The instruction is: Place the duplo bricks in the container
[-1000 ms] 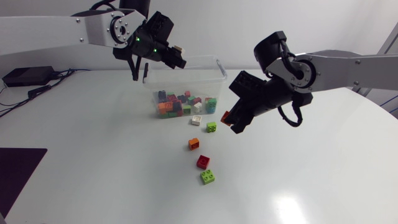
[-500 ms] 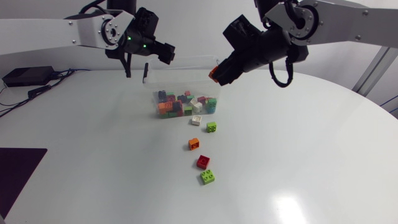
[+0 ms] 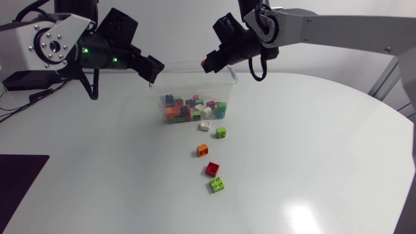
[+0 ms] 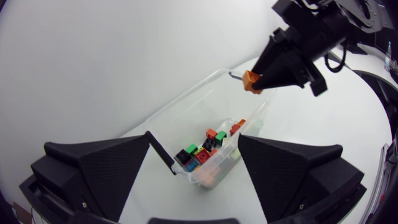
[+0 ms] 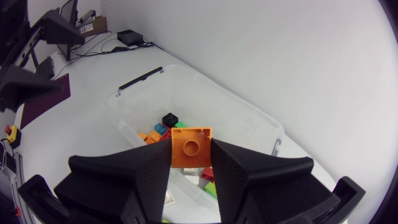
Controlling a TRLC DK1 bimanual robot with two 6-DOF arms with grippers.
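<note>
Orange brick (image 5: pixel 191 147): clamped between the fingers of the right gripper (image 3: pixel 209 64), hanging above the container (image 3: pixel 229 73).
Container: sat on the table (image 3: pixel 312 149), part-filled with bricks; loose bricks (image 3: pixel 212 169) lay just in front of it.
Right arm: reached in from the right over the container's right end, gripper angled down.
Left gripper (image 4: pixel 194 135): spread wide, empty, beside the container's left end.
Change: the right arm had risen from near the loose bricks; the left arm had drawn back.
</note>
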